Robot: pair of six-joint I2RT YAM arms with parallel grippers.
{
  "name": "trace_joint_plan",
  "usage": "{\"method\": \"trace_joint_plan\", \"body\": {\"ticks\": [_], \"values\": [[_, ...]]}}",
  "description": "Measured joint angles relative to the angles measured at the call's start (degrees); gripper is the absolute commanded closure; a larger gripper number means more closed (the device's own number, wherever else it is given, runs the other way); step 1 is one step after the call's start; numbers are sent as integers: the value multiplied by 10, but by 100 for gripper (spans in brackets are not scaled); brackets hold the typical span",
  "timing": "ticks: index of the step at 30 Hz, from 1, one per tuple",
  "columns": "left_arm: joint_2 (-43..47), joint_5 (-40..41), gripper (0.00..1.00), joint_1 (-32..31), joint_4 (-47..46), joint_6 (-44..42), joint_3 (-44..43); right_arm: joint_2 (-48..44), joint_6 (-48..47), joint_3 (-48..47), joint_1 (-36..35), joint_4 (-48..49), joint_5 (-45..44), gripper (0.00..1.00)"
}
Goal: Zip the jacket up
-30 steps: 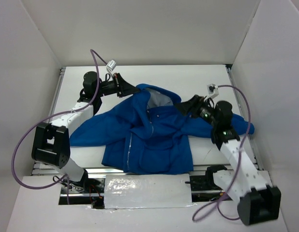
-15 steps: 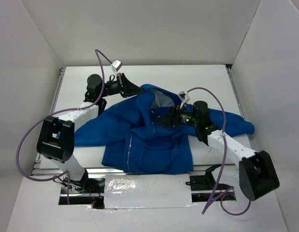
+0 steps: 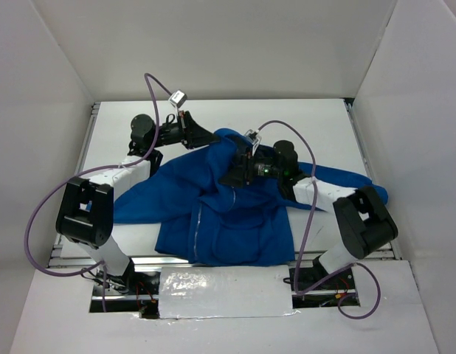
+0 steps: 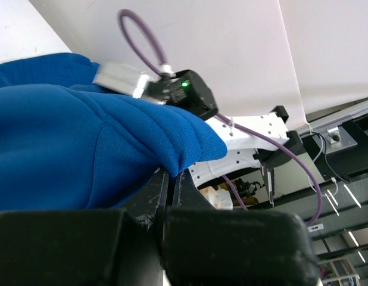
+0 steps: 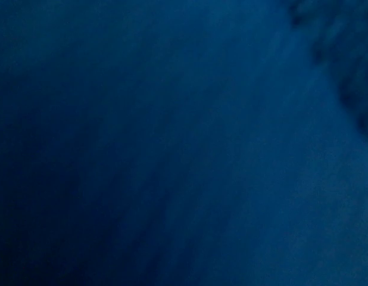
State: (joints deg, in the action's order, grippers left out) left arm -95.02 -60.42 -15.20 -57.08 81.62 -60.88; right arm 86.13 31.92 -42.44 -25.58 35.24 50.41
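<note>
The royal-blue jacket (image 3: 235, 214) lies spread on the white table (image 3: 302, 122), collar at the far side. Its silver zipper (image 3: 198, 221) runs down the front. My left gripper (image 3: 208, 137) is shut on the collar edge and holds it raised. In the left wrist view its jaws (image 4: 171, 174) pinch a fold of the blue fabric (image 4: 83, 143). My right gripper (image 3: 229, 178) is low on the jacket's chest near the top of the zipper. The right wrist view shows only dark blue cloth (image 5: 184, 143), so its fingers are hidden.
White walls close in the table on the left, back and right. A crinkled silver sheet (image 3: 222, 292) lies at the near edge between the arm bases. Purple cables (image 3: 156, 87) loop above both arms. The jacket's left sleeve (image 3: 361, 186) reaches toward the right wall.
My right arm has swung left from the jacket's left shoulder to the chest by the zipper. My left gripper stays shut on the collar, shifted slightly.
</note>
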Motion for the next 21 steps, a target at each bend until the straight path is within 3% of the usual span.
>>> {"method": "trace_joint_plan", "body": {"ticks": [1,2,5,8,11,12,15,21], "values": [[0,-2,100,0,-3,2,0,13,5,-3,-5,10,5,36],[0,-5,100,0,-6,7,-1,21,8,-5,-8,17,8,62],[0,-12,100,0,-8,11,-4,27,18,-5,-12,30,12,96],[0,-13,100,4,10,-5,-11,9,17,-1,-12,26,3,100],[0,0,54,14,108,-86,-40,-43,5,18,-13,-7,-36,100],[1,18,32,17,170,-129,-50,-67,2,21,-13,-28,-52,100],[9,99,20,19,337,-239,-110,-130,3,19,-13,-81,-120,100],[99,312,22,-51,567,-392,-146,-180,33,-52,-35,-232,-326,100]]}}
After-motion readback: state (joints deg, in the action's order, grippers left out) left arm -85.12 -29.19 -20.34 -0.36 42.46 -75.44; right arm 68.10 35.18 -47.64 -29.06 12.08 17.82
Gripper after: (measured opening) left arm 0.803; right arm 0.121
